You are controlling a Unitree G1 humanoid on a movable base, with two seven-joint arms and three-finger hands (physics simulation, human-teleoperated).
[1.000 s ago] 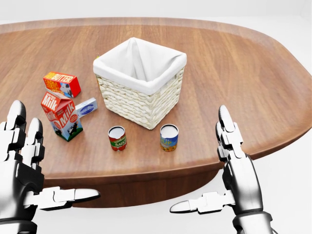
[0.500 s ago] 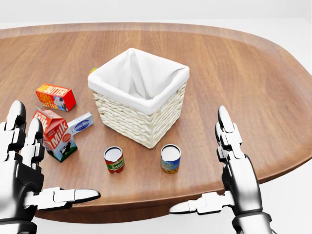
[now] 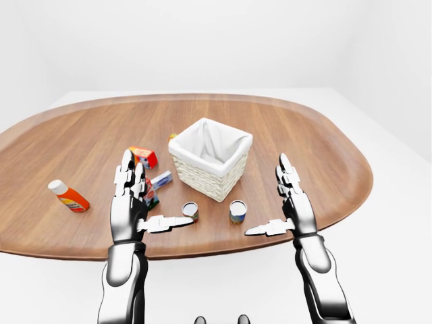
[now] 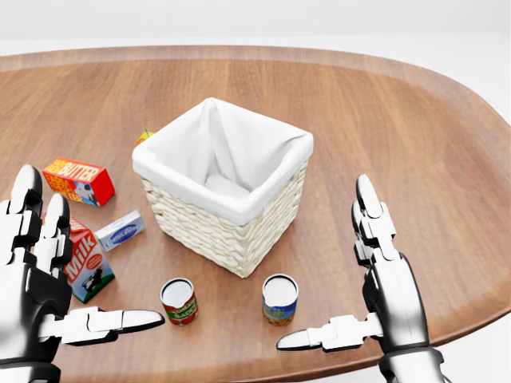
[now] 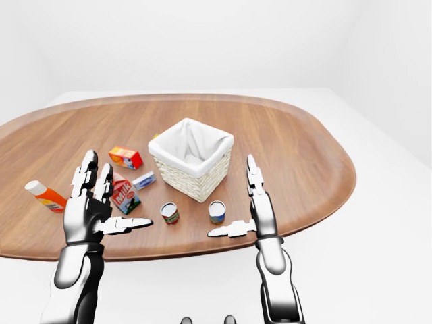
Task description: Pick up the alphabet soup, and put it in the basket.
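"Alphabet soup (image 4: 279, 299), is that the blue-and-yellow can, low in the head view?"

"I take it to be, yes. It stands on the tabletop (image 4: 399, 120) just below the basket (image 4: 207, 227) and not touching it, with the red-and-green can (image 4: 178, 301) to its left."

"Has anything moved?"

"Not the things themselves. The whole picture has shifted: the basket, the cans and the milk carton (image 4: 86, 267) all sit lower and larger in the frame than a moment ago, so the robot's base has rolled closer. The hands keep the same places in the frame."

"What does that do for the job?"

"It brings the can nearer to reach, I'd say. The can now lies between the two hands, closer to the right hand (image 4: 387, 279)."

"Is either hand holding anything?"

"No. The right hand is spread, fingers (image 4: 367, 195) straight up and thumb pointing left, with nothing in it. The left hand (image 4: 36, 279) mirrors it, also released and empty."

"How does the can stand?"

"Upright, its long axis vertical and its pale lid facing up at the camera. I think a grip from the side suits it best."
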